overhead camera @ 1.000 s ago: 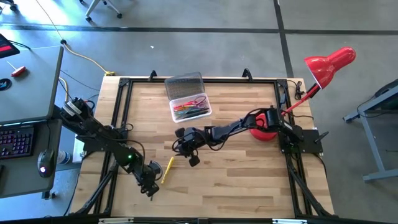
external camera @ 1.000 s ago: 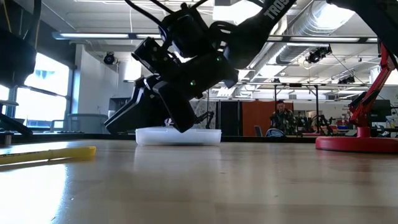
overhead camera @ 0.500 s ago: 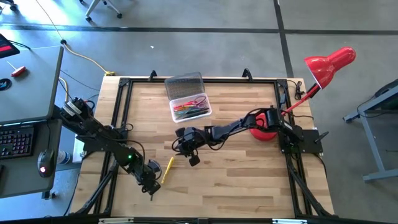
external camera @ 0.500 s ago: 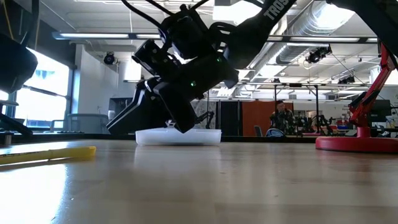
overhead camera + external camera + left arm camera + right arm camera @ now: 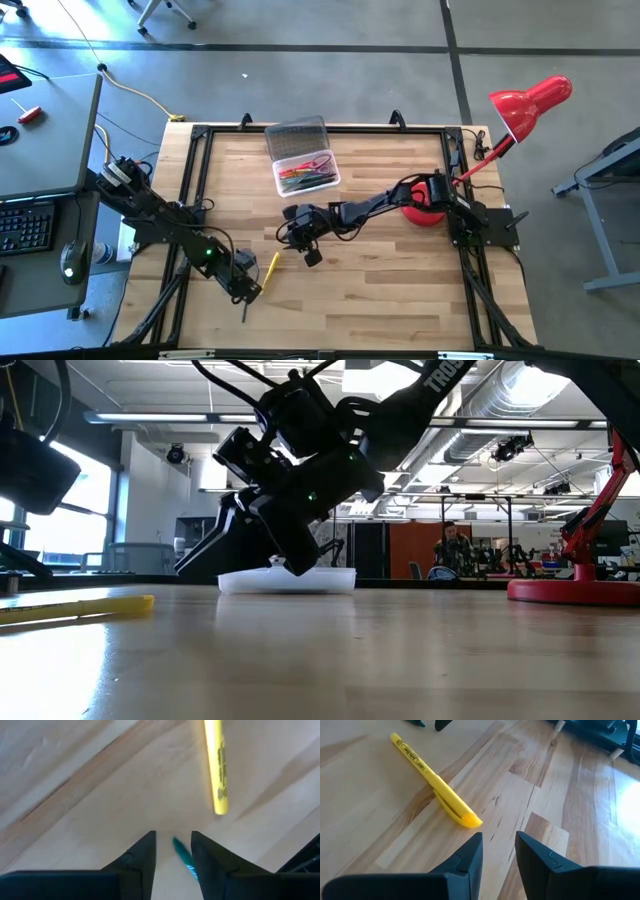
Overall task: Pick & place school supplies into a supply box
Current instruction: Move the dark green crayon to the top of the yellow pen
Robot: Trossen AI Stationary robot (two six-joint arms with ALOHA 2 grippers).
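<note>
Your left gripper (image 5: 173, 851) sits w/ fingers parted over a teal pen (image 5: 184, 859), not clamped, next to the yellow pen (image 5: 269, 271). Right gripper (image 5: 498, 851) is released too, holding nothing, near that pen.

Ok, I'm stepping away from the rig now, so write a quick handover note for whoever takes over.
Left gripper: open, low over the table's front left, a green pen between its fingers, not gripped.
Right gripper: open and empty, mid-table, just short of the yellow pen.
Supply box: lid open, at the table's back centre, several coloured pens and pencils already inside.
Done: most supplies boxed.
Left: the yellow pen and the green pen lie loose on the wood; both need boxing.
</note>
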